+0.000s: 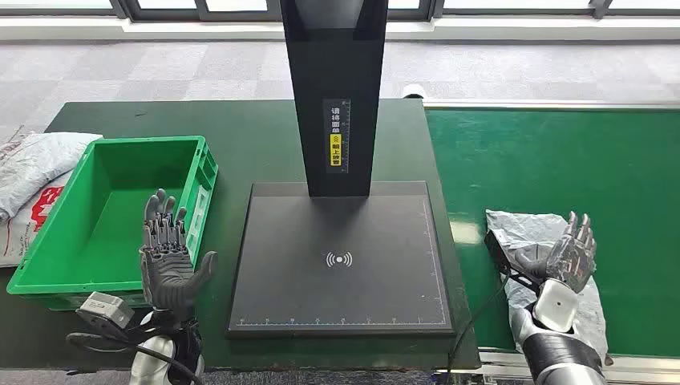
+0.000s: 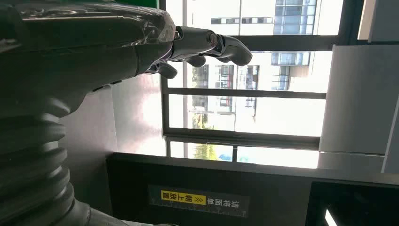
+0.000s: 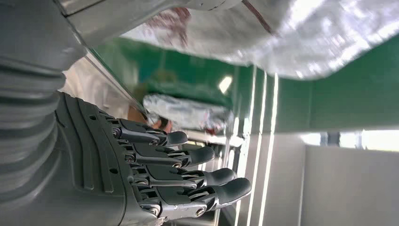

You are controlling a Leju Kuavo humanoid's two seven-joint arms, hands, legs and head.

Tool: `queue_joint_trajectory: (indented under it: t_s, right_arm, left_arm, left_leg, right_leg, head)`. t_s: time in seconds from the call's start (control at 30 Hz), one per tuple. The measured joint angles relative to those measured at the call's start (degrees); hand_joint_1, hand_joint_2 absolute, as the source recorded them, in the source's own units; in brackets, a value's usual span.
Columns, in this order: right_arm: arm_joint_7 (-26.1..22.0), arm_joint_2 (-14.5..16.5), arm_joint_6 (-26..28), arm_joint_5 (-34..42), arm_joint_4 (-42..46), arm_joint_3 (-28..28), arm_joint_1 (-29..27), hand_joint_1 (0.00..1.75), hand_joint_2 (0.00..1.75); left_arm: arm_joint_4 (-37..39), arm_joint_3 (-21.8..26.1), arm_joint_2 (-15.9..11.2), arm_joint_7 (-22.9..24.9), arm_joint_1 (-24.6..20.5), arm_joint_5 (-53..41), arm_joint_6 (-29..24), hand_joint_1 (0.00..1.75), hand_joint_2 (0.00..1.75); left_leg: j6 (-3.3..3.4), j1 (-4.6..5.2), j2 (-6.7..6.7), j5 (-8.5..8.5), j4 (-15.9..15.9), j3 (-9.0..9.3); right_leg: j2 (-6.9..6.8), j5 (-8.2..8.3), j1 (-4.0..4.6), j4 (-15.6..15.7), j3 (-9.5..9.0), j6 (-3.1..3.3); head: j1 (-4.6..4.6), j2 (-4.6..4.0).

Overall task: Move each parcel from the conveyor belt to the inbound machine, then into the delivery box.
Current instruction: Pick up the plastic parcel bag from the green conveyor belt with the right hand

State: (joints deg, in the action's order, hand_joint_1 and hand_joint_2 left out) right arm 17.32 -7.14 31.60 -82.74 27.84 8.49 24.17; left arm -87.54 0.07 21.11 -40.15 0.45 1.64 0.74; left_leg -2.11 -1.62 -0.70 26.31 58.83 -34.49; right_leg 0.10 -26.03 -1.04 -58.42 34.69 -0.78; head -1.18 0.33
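Grey parcel (image 1: 536, 241) under right hand (image 1: 571, 255), conveyor belt (image 1: 561, 160)

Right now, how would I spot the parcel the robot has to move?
Find the bright green conveyor belt right of the black scanner machine. At its near edge lies a crinkly silver-grey plastic mailer bag, under the robot's right hand. The other bags lie far left, beside the green crate.

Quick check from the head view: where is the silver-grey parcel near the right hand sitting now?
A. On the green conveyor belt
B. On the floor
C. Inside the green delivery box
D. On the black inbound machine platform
A: the silver-grey parcel lies on the green conveyor belt by the right hand, while the inbound machine platform and the green delivery box hold no parcel.
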Motion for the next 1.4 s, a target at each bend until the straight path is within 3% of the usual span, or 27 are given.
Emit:
queue_joint_trajectory:
  t_s: [0.33, 0.47, 0.6, 0.8, 0.93, 1.27, 1.4]
  right_arm:
    - [2.8, -1.1, -5.2, 0.2, -2.8, 6.5, -2.2, 0.0, 1.75]
    - [1.1, -1.3, -9.4, 1.3, -3.4, 8.6, -2.7, 0.0, 1.75]
    - [0.0, -1.3, -11.9, 1.8, -3.6, 10.1, -3.0, 1.4, 1.75]
    - [-2.9, -1.1, -16.1, 2.8, -3.6, 12.2, -3.6, 1.4, 1.75]
    - [-3.3, -1.0, -16.5, 2.9, -3.6, 13.1, -3.8, 1.75, 1.75]
    - [-9.5, -0.5, -16.1, 4.1, -2.7, 15.3, -4.2, 1.75, 1.75]
    - [-14.6, 0.8, -10.3, 5.9, -0.6, 16.2, -4.5, 1.75, 1.75]
  left_arm:
    - [-0.1, 0.1, 0.0, 0.0, -0.1, -0.3, -0.5, 0.0, 1.75]
    - [0.3, 0.2, 0.0, 0.0, -0.6, -0.5, -0.5, 0.0, 1.75]
    - [0.8, 0.2, 0.0, 0.0, -0.9, -1.1, -0.5, 0.0, 1.75]
    - [1.7, 0.2, 0.0, 0.0, -1.6, -1.6, -0.5, 0.0, 1.75]
    - [1.8, 0.2, 0.0, 0.0, -1.7, -1.7, -0.5, 0.0, 1.75]
    - [1.8, 0.2, 0.1, 0.0, -1.7, -2.3, -1.4, 0.0, 1.75]
    - [1.8, 0.2, 0.1, 0.0, -1.7, -2.8, -2.5, 0.0, 1.75]
  left_leg:
    - [0.0, 0.0, 0.03, 0.03, 0.0, 0.03]
    - [0.02, -0.01, 0.08, 0.05, 0.0, 0.06]
    - [0.04, -0.01, 0.07, 0.05, 0.0, 0.09]
    - [0.18, 0.0, 0.05, 0.13, 0.1, 0.18]
    - [0.24, 0.0, -0.03, 0.16, 0.2, 0.19]
    - [0.26, -0.01, -0.02, 0.19, 0.2, 0.17]
    - [0.25, -0.01, 0.0, 0.18, 0.2, 0.08]
  right_leg:
    - [0.04, -0.01, 0.01, 0.0, 0.04, 0.0]
    - [0.07, -0.04, 0.01, 0.0, 0.0, -0.05]
    - [0.04, -0.05, 0.01, 0.0, -0.06, -0.07]
    - [0.01, -0.1, 0.01, 0.0, -0.24, -0.15]
    - [-0.08, -0.16, 0.01, 0.0, -0.34, -0.24]
    - [-0.06, -0.16, 0.01, 0.0, -0.34, -0.25]
    - [-0.04, -0.15, 0.01, 0.0, -0.28, -0.24]
  head:
    - [0.01, 0.0]
    - [0.0, 0.0]
    - [0.0, 0.01]
    - [0.0, 0.01]
    - [0.0, 0.0]
    - [0.0, 0.0]
    - [0.01, 0.0]
